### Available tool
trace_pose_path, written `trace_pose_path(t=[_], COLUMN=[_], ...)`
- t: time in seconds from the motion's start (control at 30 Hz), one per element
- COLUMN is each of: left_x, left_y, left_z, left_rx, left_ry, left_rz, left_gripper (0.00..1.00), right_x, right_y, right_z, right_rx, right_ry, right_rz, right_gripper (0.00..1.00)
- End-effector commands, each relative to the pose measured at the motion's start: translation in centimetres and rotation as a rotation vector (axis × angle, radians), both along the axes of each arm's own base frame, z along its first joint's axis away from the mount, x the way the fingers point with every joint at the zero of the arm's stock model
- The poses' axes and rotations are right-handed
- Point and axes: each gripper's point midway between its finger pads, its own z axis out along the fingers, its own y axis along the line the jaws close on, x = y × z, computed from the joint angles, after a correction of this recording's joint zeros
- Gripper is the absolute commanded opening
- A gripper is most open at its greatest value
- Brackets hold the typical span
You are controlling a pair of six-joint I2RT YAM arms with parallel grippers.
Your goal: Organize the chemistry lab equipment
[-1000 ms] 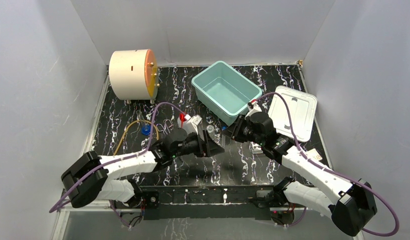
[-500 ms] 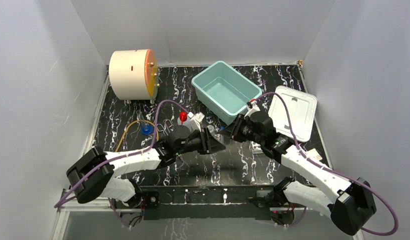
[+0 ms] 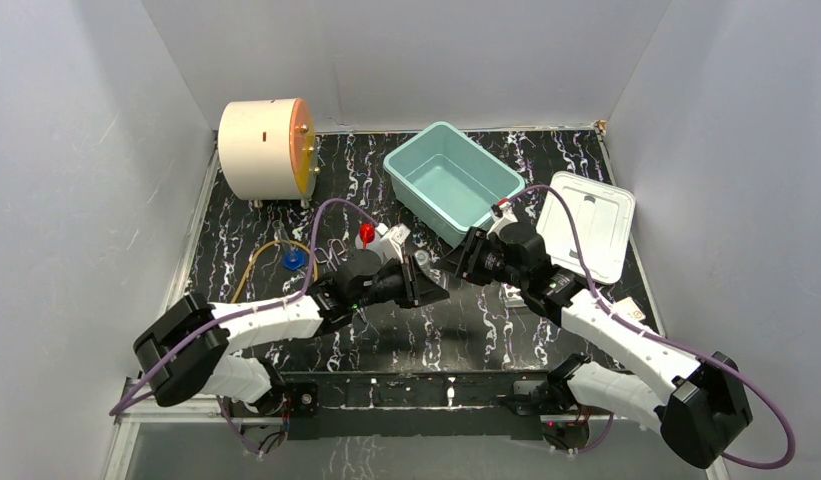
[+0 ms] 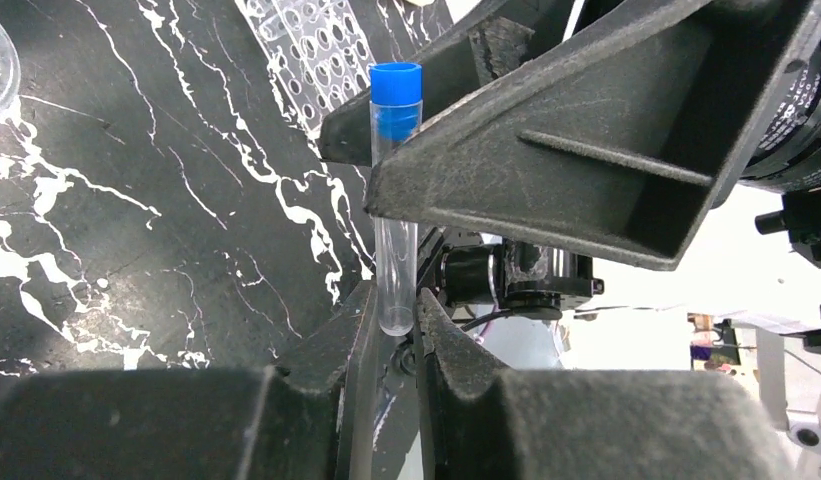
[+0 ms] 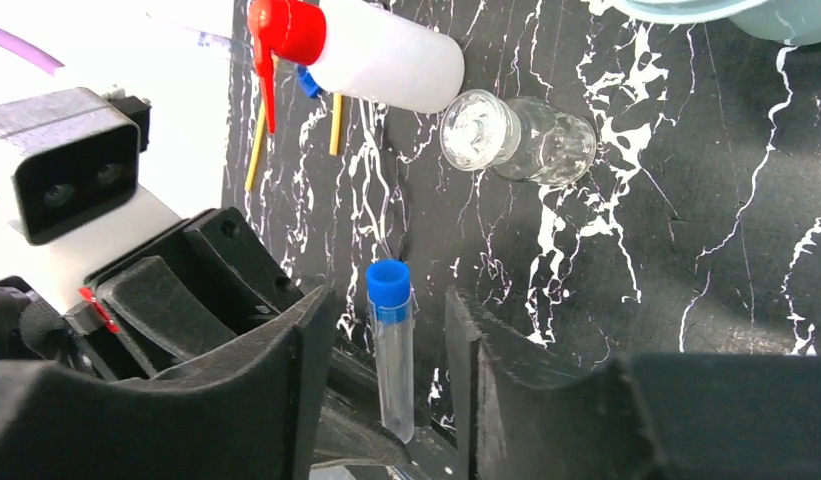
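blue cap up, the thin tube [image 4: 396, 260] stands upright over the middle of the desk [image 3: 466, 330], right between the 2 arms. left pincer [image 4: 396, 305] is clenched on the tube's rounded bottom end, a finger pressed to each side. right pincer [image 5: 388, 300] is released: its fingers [image 5: 306, 380] flank the tube just below the cap, with a clear gap on both sides.

past the handover, toward the far edge, the white squeeze bottle [image 5: 386, 55] stands upright, red nozzle pointing to the near edge. the clear glass vial [image 5: 521, 140] stands just beside it, not touching. the clear tube rack [image 4: 311, 50] sits flat on the desk beyond the tube in the left wrist view. over by the left edge the yellowish tubing [image 3: 248, 270] curls in a loop, with the blue ring [image 3: 292, 262] close by it. teal bin [image 3: 401, 170] sits at the far edge, white lid [image 3: 586, 225] near the right edge.
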Motion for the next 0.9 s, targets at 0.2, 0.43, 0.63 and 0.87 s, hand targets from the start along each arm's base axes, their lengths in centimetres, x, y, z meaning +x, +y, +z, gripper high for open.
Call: trace_pose_path(t=[0.2, 0.43, 0.63, 0.87], left_x=[-1.1, -1.5, -0.9, -1.0], left_y=[2.4, 3.0, 3.7, 4.0], left_z=[0.2, 0.5, 0.0, -0.3], left_rx=[0.149, 0.253, 0.333, 0.333], left_ry=[-0.212, -0.334, -0.369, -0.372], left_rz=[-0.100, -0.214, -0.210, -0.205], left_gripper=[0.00, 0.00, 0.00, 0.00], right_x=[0.6, -0.5, -1.1, -1.6], right_y=[-0.1, 0.5, 1.2, 1.3], right_z=[1.5, 2.8, 2.4, 2.2], right_rx=[-0.012, -0.036, 0.004, 0.024], right_ry=[-0.071, -0.097, -0.047, -0.032], right_rz=[0.176, 0.335, 0.391, 0.403], right_gripper=[0.61, 0.60, 0.53, 0.38])
